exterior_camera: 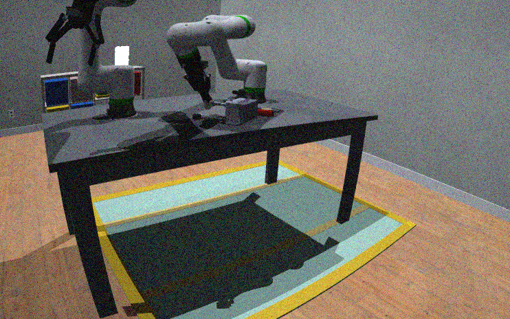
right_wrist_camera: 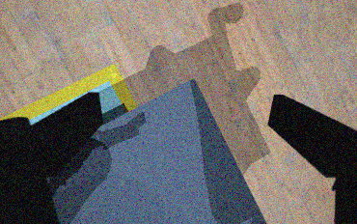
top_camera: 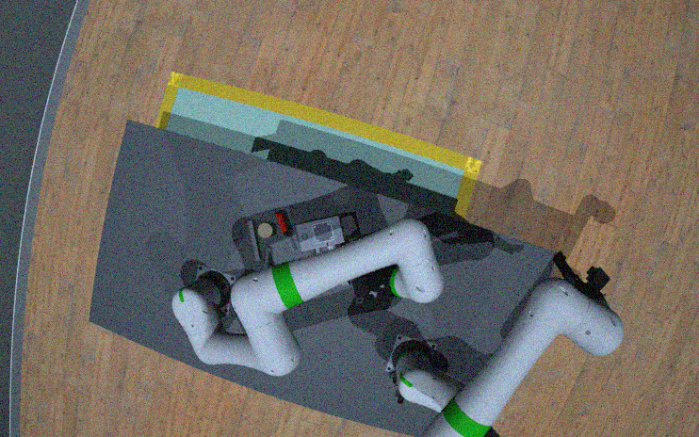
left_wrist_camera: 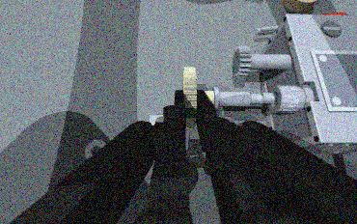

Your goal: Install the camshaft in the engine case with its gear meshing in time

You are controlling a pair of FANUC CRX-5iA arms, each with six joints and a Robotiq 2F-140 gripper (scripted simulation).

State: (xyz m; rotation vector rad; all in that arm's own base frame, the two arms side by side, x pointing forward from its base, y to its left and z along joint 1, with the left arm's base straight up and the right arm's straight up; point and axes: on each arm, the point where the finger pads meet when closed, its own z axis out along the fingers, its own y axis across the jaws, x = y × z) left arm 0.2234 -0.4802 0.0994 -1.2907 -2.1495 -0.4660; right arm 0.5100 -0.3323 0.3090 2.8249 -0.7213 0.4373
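The camshaft's big gear [left_wrist_camera: 190,79] is pale yellow and seen edge-on in the left wrist view. My left gripper [left_wrist_camera: 189,103] [exterior_camera: 207,102] is shut on the camshaft at this gear. The camshaft's shaft [left_wrist_camera: 233,99] points toward the engine case [left_wrist_camera: 303,45] [exterior_camera: 236,114] [top_camera: 304,244] and lines up with the round bearing [left_wrist_camera: 289,98]; how deep the tip sits is unclear. The small crank gear [left_wrist_camera: 242,63] stands out beside the shaft, apart from the big gear. The marks cannot be made out. The case stands upright. My right gripper [right_wrist_camera: 186,109] [exterior_camera: 70,62] is open and empty, high beyond the table's end.
A red part [top_camera: 281,221] [exterior_camera: 265,112] and a round tan disc [top_camera: 265,230] lie by the case's left end in the top view. The table [top_camera: 138,195] [exterior_camera: 312,106] carries both arm bases. The left arm reaches over the case's side in the top view.
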